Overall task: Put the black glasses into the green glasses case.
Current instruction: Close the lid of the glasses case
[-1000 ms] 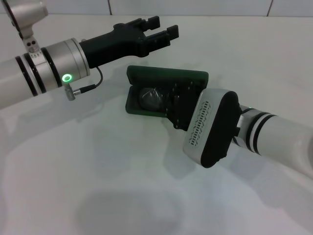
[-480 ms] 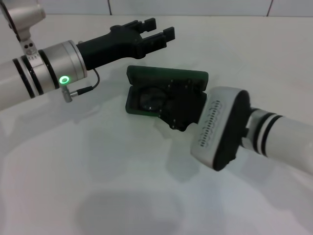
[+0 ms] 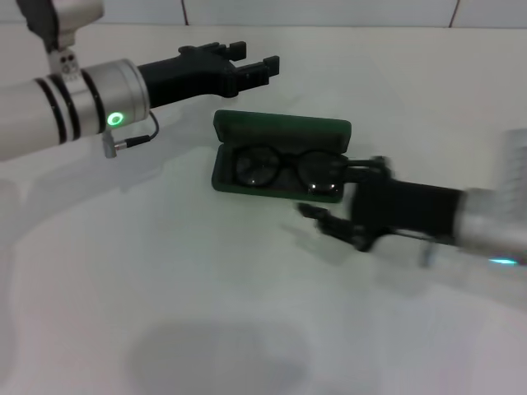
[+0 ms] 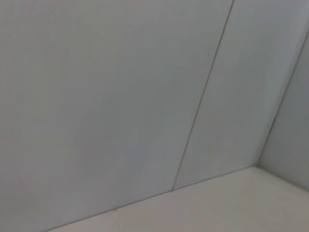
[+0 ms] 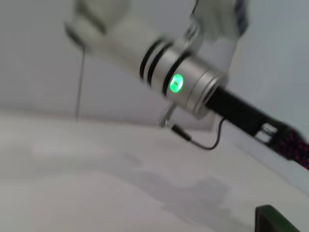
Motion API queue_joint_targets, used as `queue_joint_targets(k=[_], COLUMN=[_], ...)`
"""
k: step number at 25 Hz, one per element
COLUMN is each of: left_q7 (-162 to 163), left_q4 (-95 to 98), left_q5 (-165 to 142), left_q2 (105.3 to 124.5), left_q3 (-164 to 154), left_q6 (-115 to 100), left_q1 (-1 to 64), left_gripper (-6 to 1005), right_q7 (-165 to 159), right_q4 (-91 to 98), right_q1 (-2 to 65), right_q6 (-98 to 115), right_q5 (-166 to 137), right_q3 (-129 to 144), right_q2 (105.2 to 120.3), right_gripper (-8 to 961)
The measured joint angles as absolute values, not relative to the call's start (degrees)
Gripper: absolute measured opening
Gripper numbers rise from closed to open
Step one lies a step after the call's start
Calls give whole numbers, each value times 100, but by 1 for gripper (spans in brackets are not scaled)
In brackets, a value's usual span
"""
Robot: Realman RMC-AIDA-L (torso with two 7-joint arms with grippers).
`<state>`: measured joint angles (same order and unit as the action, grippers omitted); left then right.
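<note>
Head view: the green glasses case (image 3: 280,158) lies open on the white worktop (image 3: 206,313), its lid standing up along the far edge. The black glasses (image 3: 286,169) lie inside the lower shell, both lenses facing up, the frame running along the length of the case. The right gripper (image 3: 342,202) is just beside the case at its right end, low over the worktop; its jaws stand apart, one dark finger near the case's corner and the other nearer the camera, and they hold nothing. The picture is smeared around that arm. The left gripper (image 3: 251,64) hangs above the worktop beyond the case's far-left corner, well apart from the glasses, its jaws apart with a wide gap and nothing between them. A green light (image 3: 116,119) glows on the left arm's silver wrist ring.

Left wrist view: only a pale wall (image 4: 106,96) with a thin seam and a strip of the worktop show; no task thing appears.

Right wrist view: the left arm crosses the picture with its green light lit, above the worktop, and a corner of the green case shows at the picture's edge.
</note>
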<state>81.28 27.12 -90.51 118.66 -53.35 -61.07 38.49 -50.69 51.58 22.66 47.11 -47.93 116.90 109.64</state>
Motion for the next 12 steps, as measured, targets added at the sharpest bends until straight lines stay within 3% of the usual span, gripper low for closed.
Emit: queue_joint_targets(k=[5, 12], left_q7=[8237, 9111], left_q4=[2714, 2717], left_q5=[-9420, -10220], left_q2=[11936, 11922], left_q3=[-5380, -5824], left_q6=[-5746, -5015], left_q1=[4150, 4529], left_gripper=[711, 711], right_q7=[-5235, -5343], right_q4=[3064, 2167], right_q1=[2516, 2719], right_q6=[7582, 8185], right_q5=[-4792, -4794], right_q3=[9968, 9504], right_q2=[10936, 10836], right_gripper=[408, 409])
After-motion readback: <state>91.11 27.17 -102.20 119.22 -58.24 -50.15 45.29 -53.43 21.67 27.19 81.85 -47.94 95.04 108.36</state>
